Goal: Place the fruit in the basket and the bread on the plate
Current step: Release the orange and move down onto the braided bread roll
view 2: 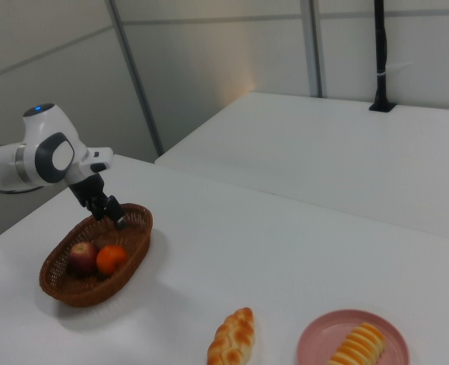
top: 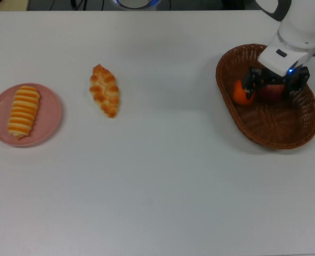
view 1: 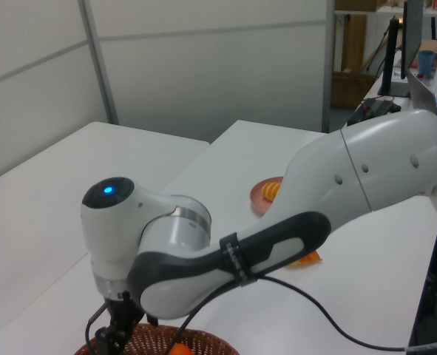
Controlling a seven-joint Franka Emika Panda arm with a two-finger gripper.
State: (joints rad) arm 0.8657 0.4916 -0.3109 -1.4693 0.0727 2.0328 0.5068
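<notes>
A plain white bench (top: 157,181) is seen, backed in the right view by pale wall panels and a second white table behind. The brown wicker basket (top: 285,133) is set at the top view's right, and both fruits are held in it — the orange mandarin (top: 239,93) touching the dark red apple (view 2: 82,257). The pink plate (top: 49,114) lies at the top view's left, well apart, with the striped roll (top: 23,111) on it. The knobbly pointed roll (top: 104,90) is left on the bare bench near the plate. The end effector (top: 274,84) hangs above the basket, its fingers spread and nothing gripped.
</notes>
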